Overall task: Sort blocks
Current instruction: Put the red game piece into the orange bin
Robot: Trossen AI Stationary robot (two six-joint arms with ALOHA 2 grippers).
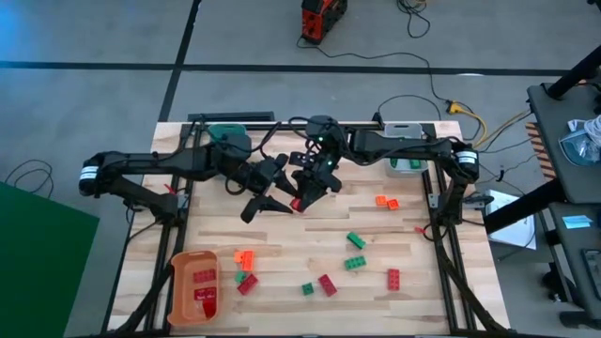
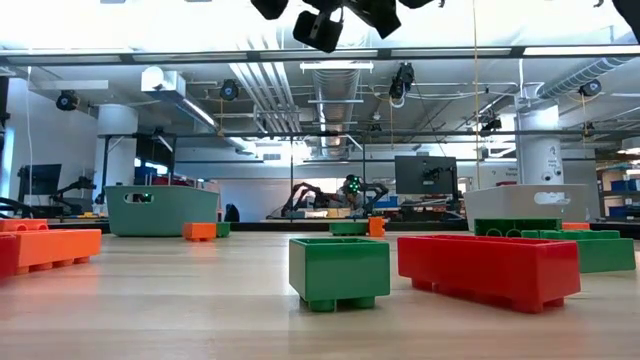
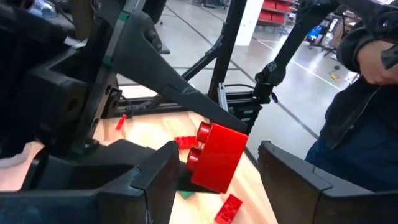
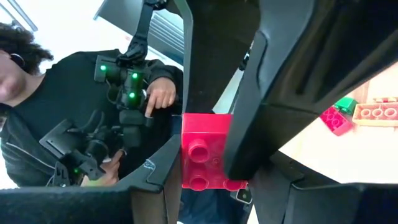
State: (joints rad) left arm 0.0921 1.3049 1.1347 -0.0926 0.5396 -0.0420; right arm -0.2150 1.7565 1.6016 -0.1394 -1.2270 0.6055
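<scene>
Fingers first: right gripper [image 1: 302, 201] is clamped on a red brick [image 1: 296, 204], lifted above the bench [image 1: 413, 291] near frame centre in the high view. Left gripper [image 1: 266, 204] sits just beside it, fingers spread wide with nothing between them. Rest of the blocks [image 1: 355, 264] are scattered across the lower half of the frame: red, green, orange. Orange bin [image 1: 194, 286] at lower left already has red bricks in it; teal bin [image 1: 228, 137] at upper left, grey bin [image 1: 406, 161] at upper right.

Low view: both grippers are cut off at the top edge, well clear of the bench. A green brick [image 2: 339, 272] and a long red brick [image 2: 488, 270] sit in the foreground centre-right.

Left wrist view: held red brick [image 3: 217, 157] hangs tilted at frame centre, in line with the gap between the left fingers [image 3: 155, 177] but beyond them, not touching. A person in dark clothes stands at the right edge.

Right wrist view: red brick [image 4: 202, 158] sits at centre, studs facing the camera, right fingers [image 4: 273, 87] pinching its flat sides. A person stands behind, at left.

Handling, my read: hard plastic, light, rigid, won't deform or break. Smooth side walls could slip or twist if gripped off-centre. Best hold is across the two flat sides, mid-height, away from the studs.
</scene>
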